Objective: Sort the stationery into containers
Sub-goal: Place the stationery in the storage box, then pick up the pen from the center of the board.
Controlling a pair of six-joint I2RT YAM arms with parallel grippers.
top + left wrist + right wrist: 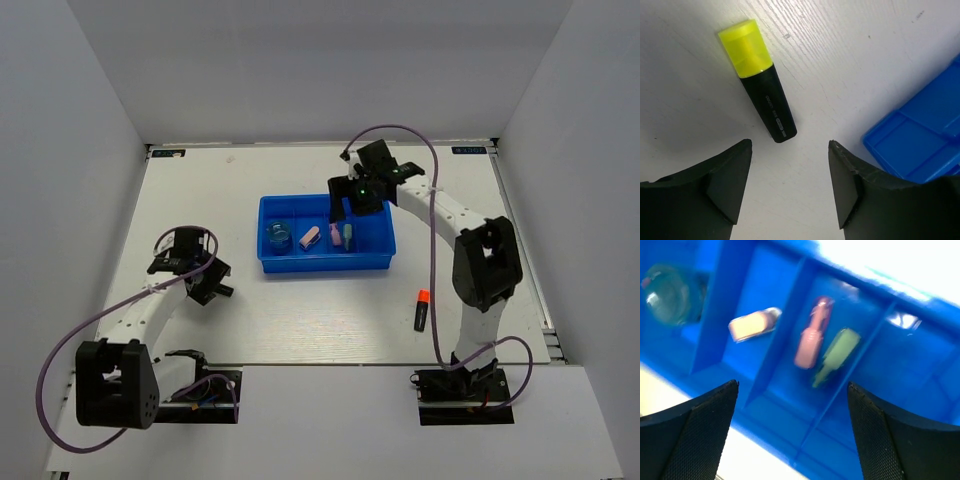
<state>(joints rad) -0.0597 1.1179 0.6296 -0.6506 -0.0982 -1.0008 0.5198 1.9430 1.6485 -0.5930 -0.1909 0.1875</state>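
Hovering low over the desk point(850, 55), my left fingers point(727, 175) stand wide apart with nothing between them. Just ahead of the left-hand one lies a black marker with a yellow cap point(760, 95), flat on the desk, cap end pointing away from me and a little leftward. White print runs along its barrel, but it is too small for me to read. Ahead of the right-hand finger sits a corner of the blue tray point(920, 145).

My right fingers point(697, 435) hang above that same tray, also spread wide and holding nothing. Beyond the left-hand one, the end compartment holds a translucent blue roll point(667, 300). The next compartment holds a pale pink stapler point(752, 325). Between my fingers and further on, the third compartment holds a deeper pink tube point(812, 335) and a pale green tube point(837, 355), side by side; the blur hides any lettering on them.

A black marker with an orange cap point(421, 310) lies on the desk well behind my right fingers, outside the tray, near my right arm.
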